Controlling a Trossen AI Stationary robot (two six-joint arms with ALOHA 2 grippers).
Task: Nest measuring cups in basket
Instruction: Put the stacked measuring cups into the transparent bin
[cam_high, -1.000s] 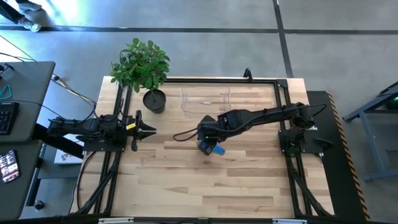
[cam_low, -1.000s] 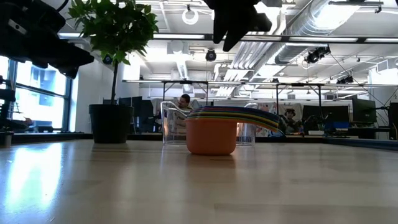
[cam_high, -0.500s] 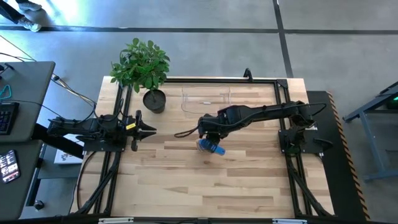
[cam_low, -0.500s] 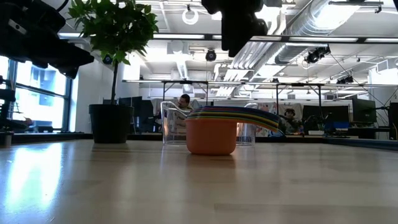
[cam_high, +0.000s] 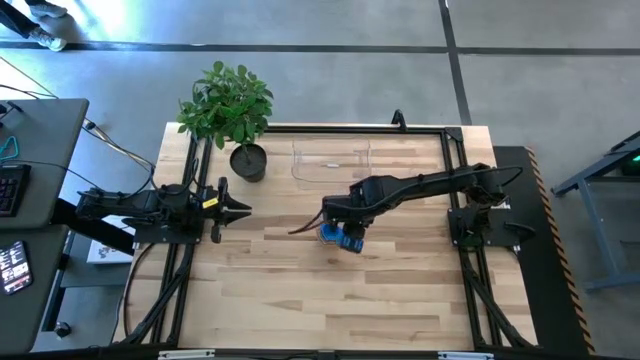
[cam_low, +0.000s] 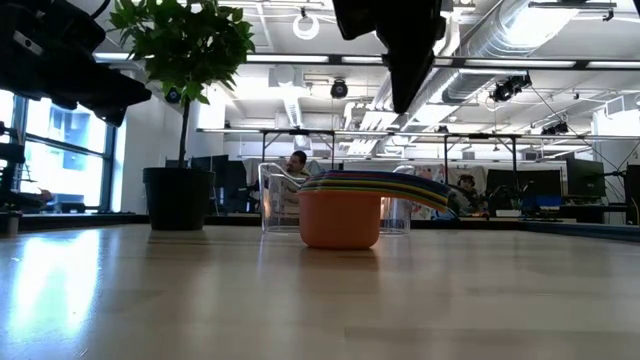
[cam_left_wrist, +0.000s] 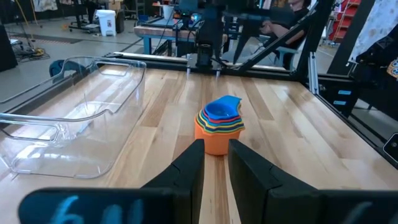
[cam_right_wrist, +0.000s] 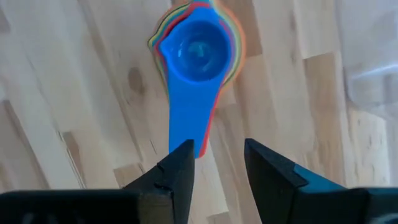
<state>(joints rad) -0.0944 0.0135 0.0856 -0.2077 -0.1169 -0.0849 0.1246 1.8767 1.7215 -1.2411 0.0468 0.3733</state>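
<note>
Seven nested measuring cups (cam_high: 341, 237) sit on the table (cam_high: 300, 290), short of the clear basket (cam_high: 331, 160), and over the last second the right gripper (cam_high: 349, 236) has swung over them. From its wrist view, the open jaws are still well above the blue handle (cam_right_wrist: 188, 127), not yet closed, so lifting the stack looks next. Left gripper (cam_left_wrist: 216, 163) waits at the table's left edge, fingers slightly apart and empty.

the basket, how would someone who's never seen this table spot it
Start at the potted plant on the wooden table's far edge. Just right of its pot lies the basket, a clear, low-walled rectangular tray. Unlike the colourful stack of measuring cups nearer the middle, it is see-through.

Blue-topped, orange-bottomed measuring cups (cam_left_wrist: 219, 124)
</note>
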